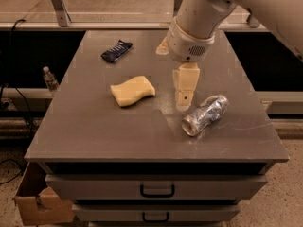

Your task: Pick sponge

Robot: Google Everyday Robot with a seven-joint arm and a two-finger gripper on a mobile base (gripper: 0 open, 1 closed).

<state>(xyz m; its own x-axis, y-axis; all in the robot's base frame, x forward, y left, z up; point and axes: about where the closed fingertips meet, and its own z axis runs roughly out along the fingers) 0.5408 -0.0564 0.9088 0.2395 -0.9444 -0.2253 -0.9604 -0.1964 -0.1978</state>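
The sponge (132,90) is a pale yellow foam block with wavy edges, lying flat on the grey cabinet top (94,126), left of centre. My gripper (184,97) hangs from the large cream arm that comes in from the upper right. It points down above the cabinet top, just right of the sponge and apart from it, between the sponge and a crushed silvery can (204,114). Nothing shows in the gripper.
A small dark blue wrapper (116,51) lies at the back left of the cabinet top. The cabinet has drawers with handles (157,190) below. A cardboard box (38,202) sits on the floor at the lower left, and a small bottle (49,79) stands left of the cabinet.
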